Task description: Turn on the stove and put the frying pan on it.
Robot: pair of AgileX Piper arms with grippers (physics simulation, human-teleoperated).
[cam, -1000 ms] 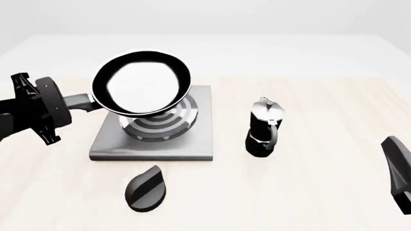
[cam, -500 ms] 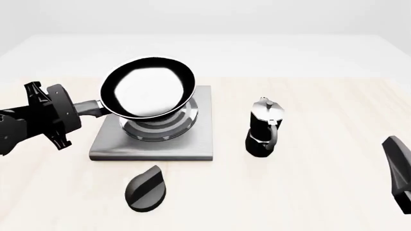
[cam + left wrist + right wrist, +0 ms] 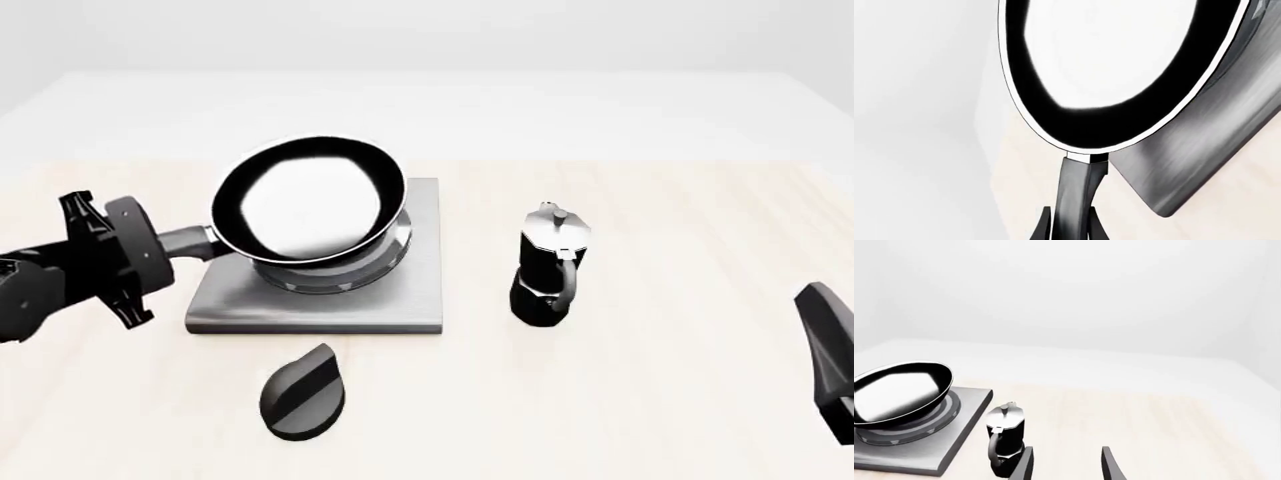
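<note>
Left gripper [image 3: 171, 242] clamped on the short dark handle, round glossy black frying pan [image 3: 310, 204] tilted over the grey square stove plate [image 3: 400, 290] at centre-left — black teardrop knob [image 3: 304, 392] below, right gripper [image 3: 1066, 465] parted, holding nothing.

A pale, light-wood tabletop [image 3: 667, 400] with faint grain fills the foreground. Its far part fades to near white under soft, even light. Behind it stands a plain, featureless white backdrop [image 3: 1121, 290].
</note>
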